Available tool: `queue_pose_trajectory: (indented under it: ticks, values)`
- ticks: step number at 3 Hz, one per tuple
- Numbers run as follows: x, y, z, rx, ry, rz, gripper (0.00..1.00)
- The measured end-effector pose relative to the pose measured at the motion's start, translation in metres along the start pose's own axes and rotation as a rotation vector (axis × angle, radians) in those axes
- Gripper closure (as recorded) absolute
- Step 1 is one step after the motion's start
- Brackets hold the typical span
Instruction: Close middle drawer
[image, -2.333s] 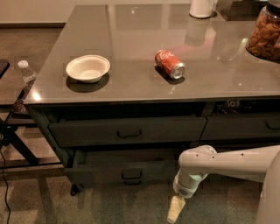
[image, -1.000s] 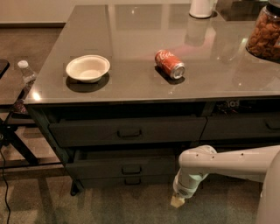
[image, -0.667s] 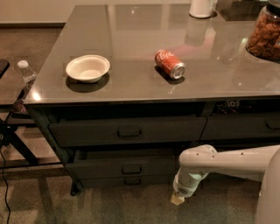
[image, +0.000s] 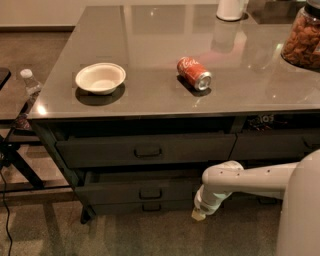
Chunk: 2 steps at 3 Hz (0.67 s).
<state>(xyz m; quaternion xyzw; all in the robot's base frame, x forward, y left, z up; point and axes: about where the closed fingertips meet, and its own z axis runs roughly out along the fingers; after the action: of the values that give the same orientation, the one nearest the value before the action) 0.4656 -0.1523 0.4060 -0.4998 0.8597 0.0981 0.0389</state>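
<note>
The middle drawer (image: 115, 192) is the medium-height dark grey front with a small loop handle (image: 150, 193), under the taller top drawer (image: 145, 149) and above the slim bottom front (image: 150, 206). It stands a little out from the cabinet, with a dark gap above its front. My gripper (image: 198, 215) hangs from the white arm (image: 250, 177) at the right end of that drawer front. It points down towards the floor, and its beige tip is just below the drawer's front.
On the glass tabletop (image: 150, 40) are a white bowl (image: 100, 77), a red soda can (image: 194, 73) lying on its side, a snack jar (image: 303, 37) and a white container (image: 231, 9). A water bottle (image: 30, 85) stands on a side stand at left. The floor is carpeted.
The middle drawer has slid in from well out to only a little out. My gripper has moved in towards the cabinet; over the last second it barely moved.
</note>
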Motion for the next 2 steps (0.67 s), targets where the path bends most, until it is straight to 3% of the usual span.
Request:
queue_pose_trajectory:
  ticks: [2]
  values:
    - [-0.023,-0.044,-0.006,0.115,-0.018,-0.003,1.00]
